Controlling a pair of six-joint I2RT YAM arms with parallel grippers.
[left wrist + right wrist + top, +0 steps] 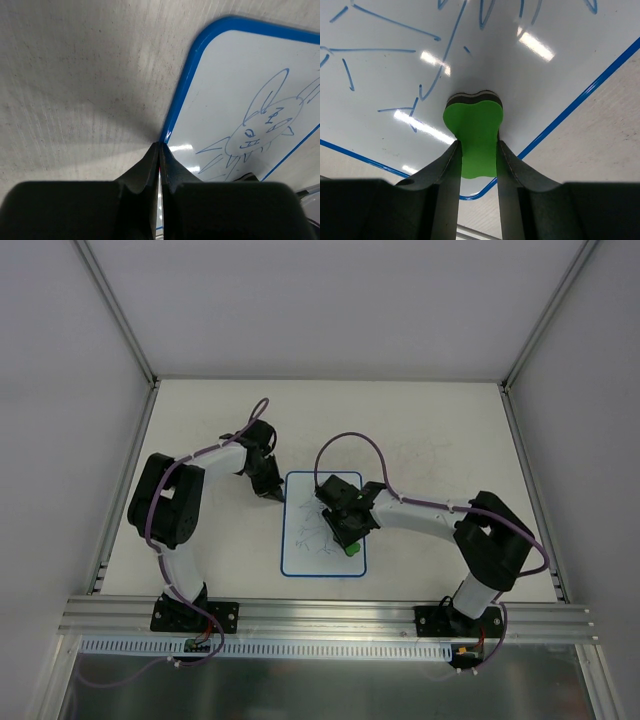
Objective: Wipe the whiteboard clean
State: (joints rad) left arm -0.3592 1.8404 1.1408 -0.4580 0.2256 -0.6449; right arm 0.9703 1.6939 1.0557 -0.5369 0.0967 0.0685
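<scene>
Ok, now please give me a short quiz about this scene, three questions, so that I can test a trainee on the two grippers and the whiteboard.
1. True or false: the left gripper is wide open over the middle of the whiteboard.
2. What does the right gripper hold? A) a marker B) a green eraser block C) nothing
3. Short answer: is the board already wiped clean?

Key
1. False: it is shut, with its tips at the board's edge.
2. B
3. No, blue lines remain on it.
</scene>
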